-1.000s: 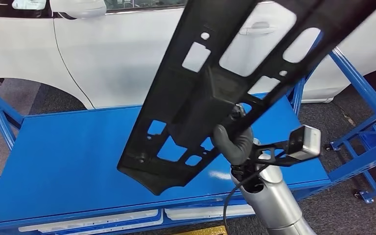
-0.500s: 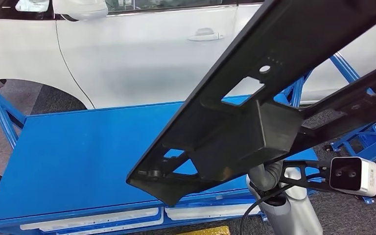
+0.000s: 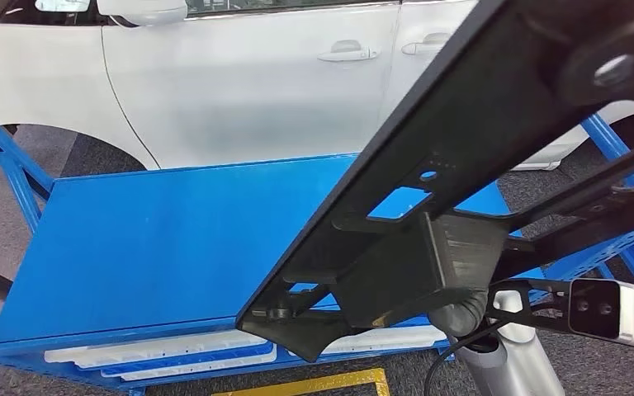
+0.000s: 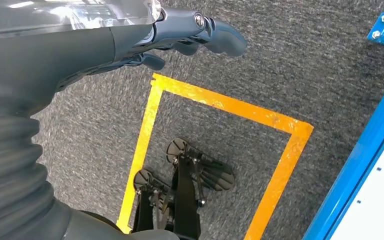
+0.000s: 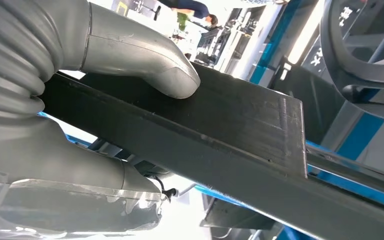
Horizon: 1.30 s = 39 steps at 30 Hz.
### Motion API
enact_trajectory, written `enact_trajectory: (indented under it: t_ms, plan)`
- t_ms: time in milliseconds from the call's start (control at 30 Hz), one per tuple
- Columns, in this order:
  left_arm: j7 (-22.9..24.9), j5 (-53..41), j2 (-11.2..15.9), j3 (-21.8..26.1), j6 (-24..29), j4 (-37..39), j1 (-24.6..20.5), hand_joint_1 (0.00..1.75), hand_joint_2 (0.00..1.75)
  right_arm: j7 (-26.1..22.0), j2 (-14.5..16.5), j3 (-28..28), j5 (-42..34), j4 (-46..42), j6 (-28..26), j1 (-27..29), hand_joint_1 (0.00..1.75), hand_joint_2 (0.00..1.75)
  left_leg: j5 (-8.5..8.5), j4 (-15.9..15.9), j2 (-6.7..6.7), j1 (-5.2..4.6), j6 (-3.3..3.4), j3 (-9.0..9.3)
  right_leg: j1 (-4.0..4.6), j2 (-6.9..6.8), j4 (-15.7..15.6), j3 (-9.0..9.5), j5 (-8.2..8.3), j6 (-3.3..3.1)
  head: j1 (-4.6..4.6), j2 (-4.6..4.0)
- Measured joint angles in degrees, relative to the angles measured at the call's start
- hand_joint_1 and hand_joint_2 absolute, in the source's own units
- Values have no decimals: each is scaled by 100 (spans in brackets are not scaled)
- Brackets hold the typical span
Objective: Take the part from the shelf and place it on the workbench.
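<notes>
Right robot hand [image 5: 105,75] grips the long black perforated plastic part [image 3: 429,206], thumb pressed on its flat face, holding it tilted above the blue metal surface [image 3: 157,239]. Left robot hand [image 4: 180,35] hangs released over grey carpet [image 4: 305,65].

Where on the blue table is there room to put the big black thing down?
The blue workbench top is bare from its left end, by the white car, across the middle. Its right end is bare too, partly hidden by the black part, held by the right robot hand.
</notes>
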Motion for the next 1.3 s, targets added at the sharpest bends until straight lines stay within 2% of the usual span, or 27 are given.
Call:
enact_trajectory:
  t_ms: [67, 100, 133, 200, 233, 267, 300, 333, 400, 467, 567, 700, 733, 767, 800, 833, 867, 900, 933, 967, 1000, 1067, 1100, 1133, 1233, 1267, 1300]
  plan:
    - [-3, 0, 2, 1, 27, 0, 9, 0, 175, -4, -21, -17, -27, -1, 114, -6, 175, 175, -7, 17, 0, 4, -63, -44, -25, -13, -48, -61, 78, -86, 3, -1]
    - [-5, -3, 2, 1, 34, 0, 13, 0, 175, -10, -25, -20, -36, 0, 179, -10, 175, 175, -138, 127, 1, 7, -87, -103, -38, -22, -68, -109, 138, -131, -1, -2]
    - [-8, -8, 5, 1, 39, -1, 16, 0, 175, -16, -27, -20, -43, 2, 244, -14, 175, 175, -360, 359, 4, 12, -106, -194, -48, -31, -84, -165, 198, -167, -4, -2]
    - [-11, -29, 16, 1, 42, -1, 16, 0, 175, -25, -29, -19, -51, 10, 345, -18, 175, 175, -906, 1113, 7, 18, -137, -426, -26, -37, -77, -295, 298, -205, -8, -2]
    - [-12, -41, 25, 1, 42, -2, 17, 0, 175, -26, -29, -17, -52, 18, 381, -18, 175, 175, -1064, 1459, 7, 18, -147, -496, -12, -39, -69, -363, 346, -212, -8, -2]
    - [-12, -57, 32, 1, 42, -2, 17, 0, 175, -26, -29, -14, -58, 29, 416, -18, 175, 175, -1100, 1645, 7, 17, -145, -482, 3, -40, -56, -433, 392, -215, -8, -2]
    - [-12, -74, 40, 1, 44, -2, 16, 0, 175, -27, -29, -11, -70, 39, 449, -18, 175, 175, -1029, 1617, 7, 14, -132, -360, 19, -41, -41, -500, 435, -215, -8, -2]
    - [-15, -87, 49, 1, 45, -2, 14, 0, 175, -27, -29, -9, -87, 45, 476, -18, 175, 175, -891, 1363, 7, 8, -104, -127, 35, -40, -26, -559, 472, -214, -8, -2]
    - [-25, -113, 80, 0, 45, -2, 4, 0, 175, -27, -30, -8, -119, 48, 508, -18, 175, 175, -726, 509, 10, -22, -14, 494, 63, -40, -2, -635, 540, -200, -6, -1]
    - [-39, -146, 114, 0, 28, -2, -7, 0, 175, -10, -30, -8, -133, 44, 512, -8, 175, 175, -726, -48, 15, -64, 44, 848, 65, -49, 1, -658, 608, -150, -8, -1]
    - [-43, -207, 147, -1, -28, -2, -8, 0, 175, 18, -31, -10, -148, 30, 527, 47, 175, 175, -664, -166, 16, -99, 97, 852, 38, -65, -29, -665, 715, -59, -27, -1]
    - [-43, -218, 155, -2, -42, -2, -8, 0, 175, 20, -32, -10, -151, 27, 533, 68, 175, 175, -624, -188, 17, -94, 119, 843, 39, -65, -43, -663, 748, -37, -27, 0]
    - [-43, -225, 155, -2, -45, -2, -7, 0, 175, 19, -33, -15, -152, 25, 543, 78, 175, 175, -592, -209, 30, -78, 126, 834, 38, -58, -10, -685, 701, -24, -28, -1]
    - [-42, -235, 156, -4, -50, -2, -5, 0, 175, 15, -34, -20, -154, 18, 558, 92, 175, 175, -544, -234, 45, -63, 143, 807, 35, -48, 102, -739, 564, -1, -25, -1]
    - [-41, -247, 156, -7, -58, -1, -3, 0, 175, -12, -41, -32, -144, 10, 587, 144, 175, 175, -456, -250, 61, -48, 161, 716, 14, -37, 511, -877, 252, 42, -23, -1]
    - [-27, -251, 156, -10, -51, -1, 0, 0, 175, -49, -47, -48, -127, 2, 643, 222, 175, 175, -332, -235, 76, -24, 159, 547, -29, -27, 757, -846, 79, 102, -18, -2]
    - [-10, -249, 156, -12, -35, 0, 1, 0, 175, -84, -51, -60, -109, -6, 696, 289, 175, 175, -233, -184, 79, -14, 142, 371, -77, -24, 830, -690, -40, 151, -11, -1]
    - [7, -243, 157, -13, -17, -1, 1, 0, 175, -115, -55, -70, -91, -8, 750, 351, 175, 175, -146, -116, 78, -9, 108, 197, -119, -22, 717, -438, -115, 186, -4, -1]
    - [23, -231, 158, -13, 8, -1, 1, 0, 175, -123, -51, -74, -87, -10, 792, 381, 175, 175, -91, -56, 75, -3, 62, 86, -134, -12, 328, -120, -5, 181, -5, -1]
    - [26, -226, 159, -13, 15, -2, 0, 0, 175, -120, -48, -75, -91, -11, 808, 381, 175, 175, -65, -21, 72, -7, 26, 51, -126, -3, 93, 24, -37, 149, 5, -1]
    - [26, -222, 160, -13, 19, -2, 1, 0, 175, -115, -43, -77, -95, -12, 815, 384, 175, 175, -34, -6, 69, -10, -13, 29, -105, 8, 5, 58, -68, 104, 10, -1]
    - [16, -226, 162, -13, 1, -1, 15, 0, 175, -102, -31, -83, -100, -12, 812, 381, 175, 175, 18, 1, 62, 6, -91, -4, -95, 7, -1, -12, 1, -5, 26, -2]
    - [7, -235, 164, -13, -17, -1, 23, 0, 175, -91, -23, -84, -101, -12, 804, 379, 175, 175, -59, 59, 59, 18, -122, -47, -96, -1, -9, -58, 56, -57, 20, -2]
    - [-6, -244, 168, -13, -40, 0, 32, 0, 175, -70, -15, -86, -101, -13, 789, 376, 175, 175, -245, 227, 55, 30, -146, -121, -102, -11, -24, -114, 119, -104, 15, -2]
    - [-39, -248, 180, -11, -101, -1, 34, 0, 175, 59, 14, -86, -80, -18, 710, 371, 175, 175, -1042, 1280, 54, 45, -197, -425, -72, -26, -25, -332, 298, -171, 1, -1]
    - [-45, -243, 183, -9, -118, -2, 31, 0, 175, 107, 24, -86, -68, -18, 683, 370, 175, 175, -1136, 1562, 54, 45, -204, -456, -56, -27, -19, -406, 354, -176, 1, -1]
    - [-48, -238, 186, -7, -131, -2, 29, 0, 175, 149, 32, -85, -58, -19, 662, 366, 175, 175, -1109, 1672, 54, 44, -199, -403, -40, -29, -12, -478, 407, -177, 0, -1]
